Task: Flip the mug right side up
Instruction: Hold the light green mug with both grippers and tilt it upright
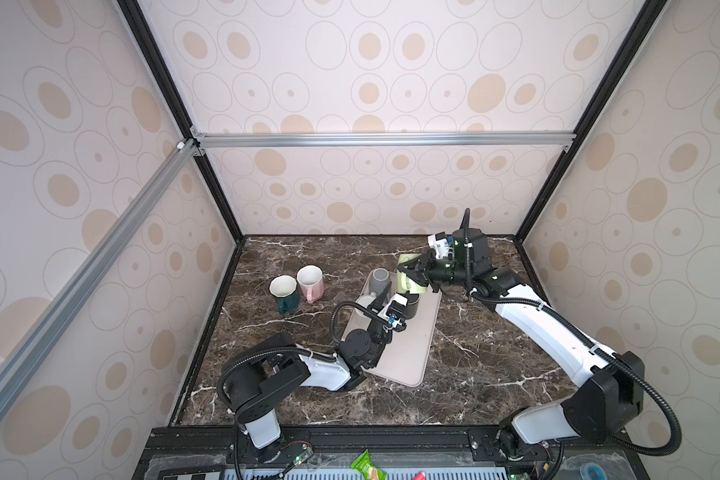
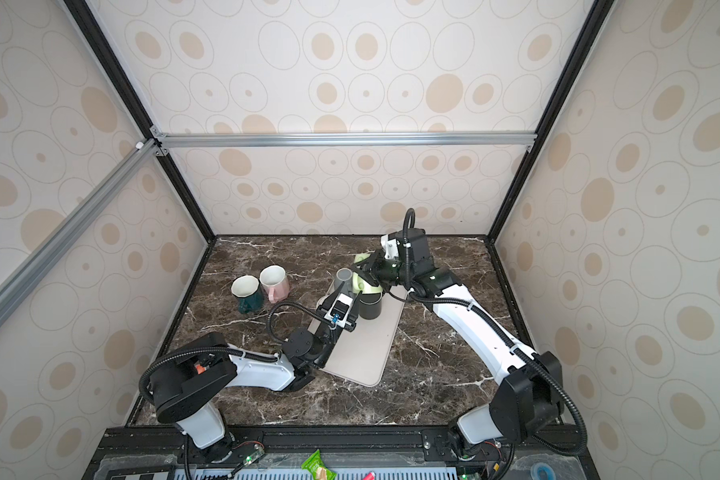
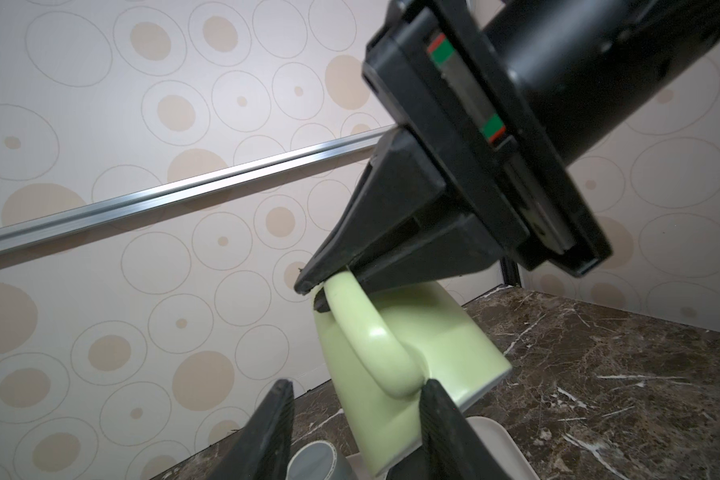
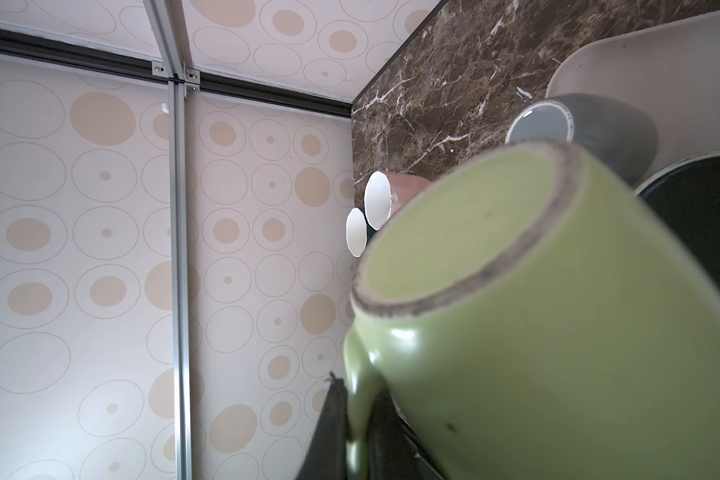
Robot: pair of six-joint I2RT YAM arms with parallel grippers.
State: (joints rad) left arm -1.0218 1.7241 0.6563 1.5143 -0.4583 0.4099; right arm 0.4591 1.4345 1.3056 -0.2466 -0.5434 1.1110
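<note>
My right gripper (image 1: 408, 270) (image 4: 356, 399) is shut on the handle of the light green mug (image 1: 417, 287) (image 2: 360, 284) and holds it tilted in the air over the far end of the beige tray (image 1: 408, 353). The right wrist view shows the mug's (image 4: 558, 332) unglazed base ring. My left gripper (image 1: 391, 293) (image 3: 356, 415) reaches up from below and straddles the lower end of the mug's handle. One of its fingers (image 3: 445, 428) touches the mug by the handle's root. The other finger (image 3: 267, 432) stands apart from it, so the left gripper is open.
A grey mug (image 1: 379, 280) (image 3: 312, 461) and a black mug (image 1: 412, 307) stand on the tray below the green one. A pink mug (image 1: 310, 282) and a dark green mug (image 1: 283, 293) stand upright on the marble top at the left. The back wall is close behind.
</note>
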